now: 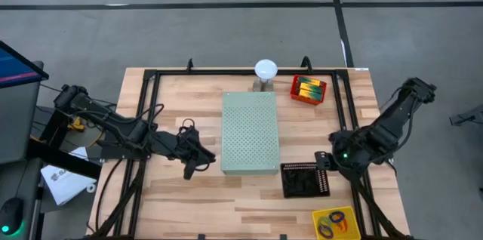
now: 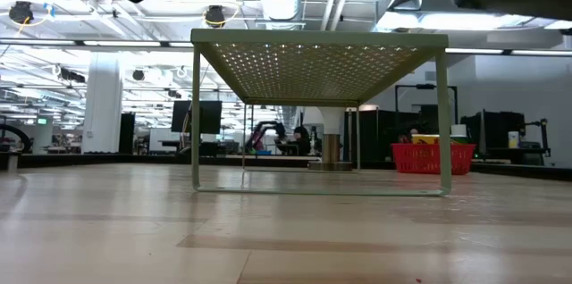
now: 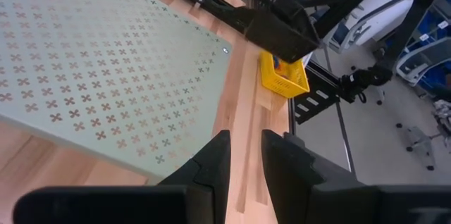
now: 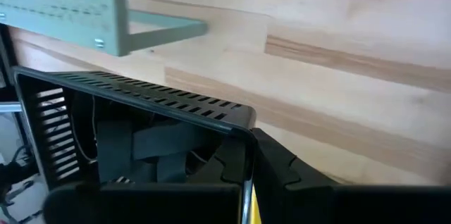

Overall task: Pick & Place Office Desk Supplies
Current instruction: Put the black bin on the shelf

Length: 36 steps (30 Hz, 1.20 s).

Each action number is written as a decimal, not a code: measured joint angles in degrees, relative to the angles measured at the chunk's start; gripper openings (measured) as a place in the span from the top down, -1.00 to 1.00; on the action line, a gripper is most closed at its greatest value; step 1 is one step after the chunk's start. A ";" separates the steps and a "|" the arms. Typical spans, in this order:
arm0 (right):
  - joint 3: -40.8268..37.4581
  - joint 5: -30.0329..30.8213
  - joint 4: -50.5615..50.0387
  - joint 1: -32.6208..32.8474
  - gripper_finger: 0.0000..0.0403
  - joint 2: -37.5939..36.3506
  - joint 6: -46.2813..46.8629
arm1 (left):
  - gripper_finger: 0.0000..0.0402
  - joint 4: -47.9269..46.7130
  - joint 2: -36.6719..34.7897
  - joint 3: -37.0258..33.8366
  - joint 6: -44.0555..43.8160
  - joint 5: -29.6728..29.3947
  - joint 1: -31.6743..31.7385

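Note:
My right gripper (image 1: 323, 163) is shut on a black perforated basket (image 1: 306, 181) near the table's right front; the basket (image 3: 282, 27) also shows in the left wrist view. A yellow tray (image 1: 336, 223) with orange and blue band loops lies by the near right corner. A red basket (image 1: 308, 89) holding yellow-green boxes stands at the far right. My left gripper (image 1: 198, 161) hovers left of the pale-green perforated board (image 1: 250, 133), its fingers (image 3: 218, 155) a narrow gap apart around nothing. My right gripper pinches the black basket's wall at its rim (image 4: 243, 131), near the far right corner, one finger inside and one outside. The fingers slant down from the table's right side. The basket hangs tilted, and in the left wrist view it looks raised off the table.
The perforated board stands on thin legs (image 2: 195, 123) at the table's middle. A white dome (image 1: 265, 69) on a stand sits behind it. A black frame rail (image 1: 226, 74) runs around the tabletop. Bare wood lies near the front left.

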 joint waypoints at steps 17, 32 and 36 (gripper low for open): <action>10.00 -4.80 -3.27 -24.27 0.97 1.37 -25.20 | 0.62 -0.60 0.00 0.00 0.04 -0.66 -3.22; 14.45 -21.33 -3.83 -55.66 0.97 6.86 -53.34 | 0.62 -0.21 0.00 0.00 -0.54 -3.33 -5.01; 17.98 -25.05 -3.90 -62.24 0.97 12.39 -60.66 | 0.62 0.63 0.00 0.00 -0.55 -4.21 -4.99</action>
